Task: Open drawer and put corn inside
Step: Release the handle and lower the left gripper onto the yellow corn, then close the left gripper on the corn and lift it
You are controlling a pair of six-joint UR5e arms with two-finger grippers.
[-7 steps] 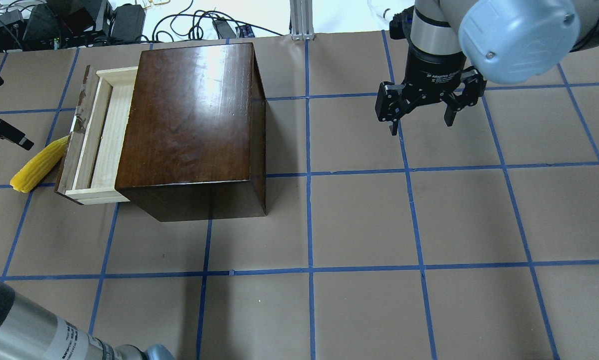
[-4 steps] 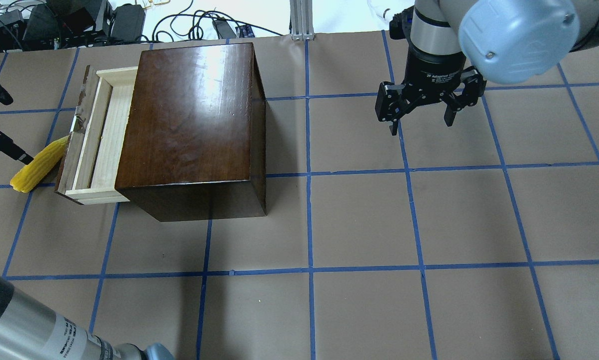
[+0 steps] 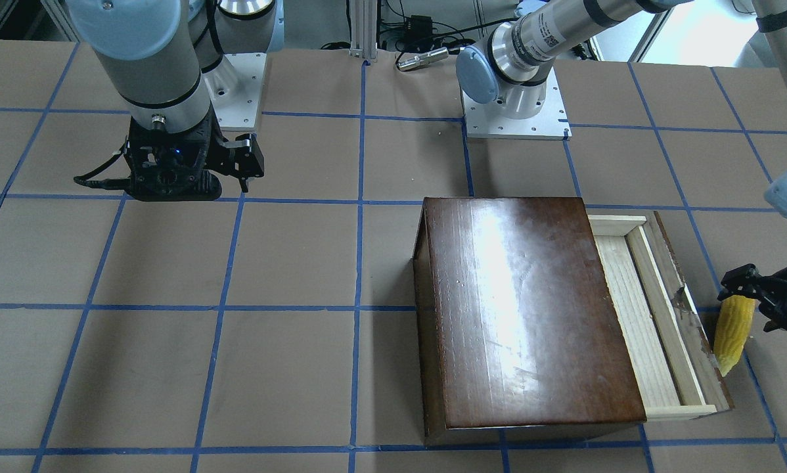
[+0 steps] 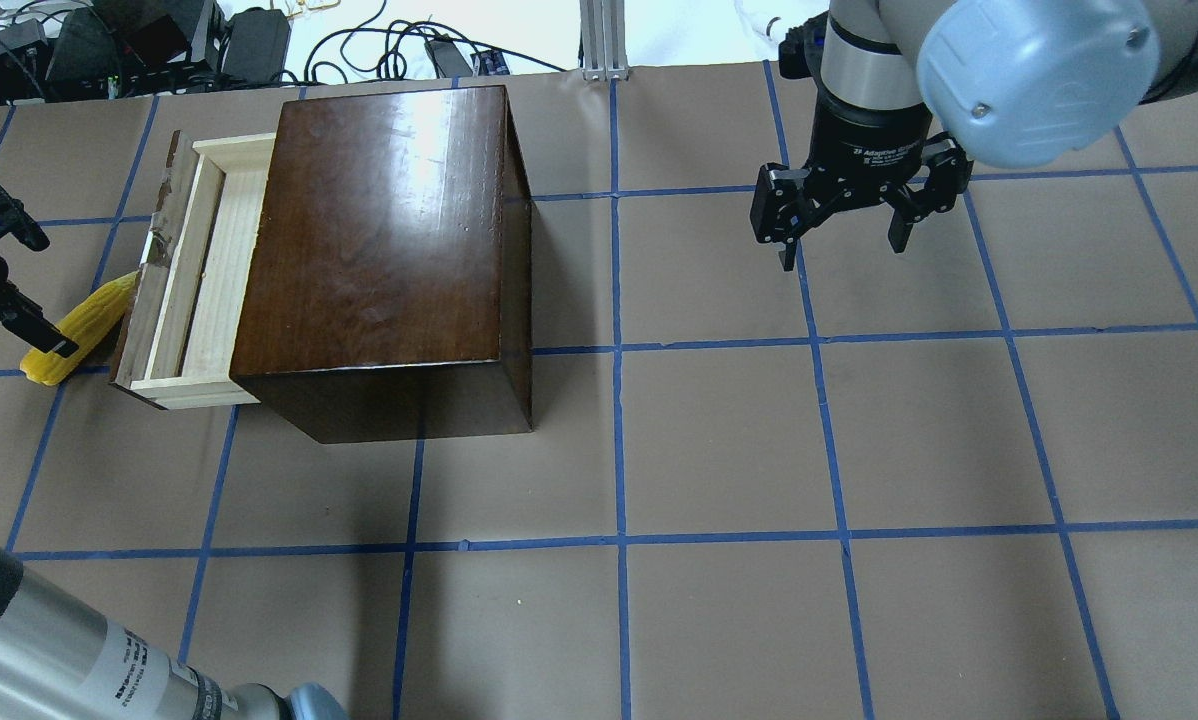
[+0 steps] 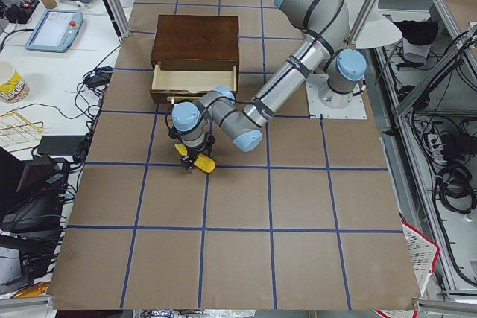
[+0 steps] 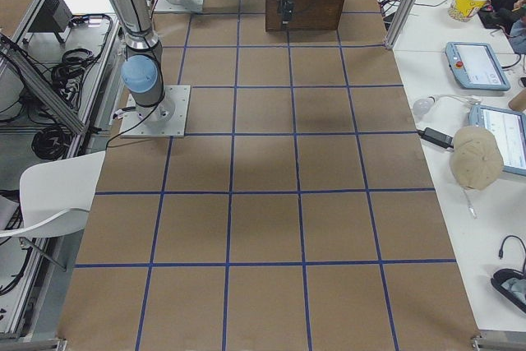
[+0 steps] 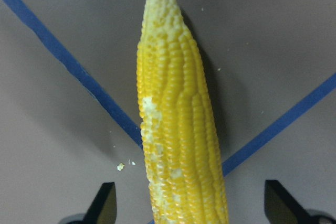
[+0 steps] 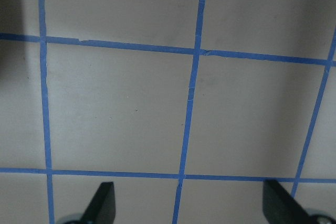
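While left fingers (image 7: 105, 203) gape round one corn (image 7: 178, 129), right fingers (image 8: 102, 203) gape empty; one drawer (image 4: 204, 270).

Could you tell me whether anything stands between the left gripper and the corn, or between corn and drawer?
Nothing blocks the left gripper: its open fingers straddle the corn. The front panel of the open drawer stands between the corn and the tray.
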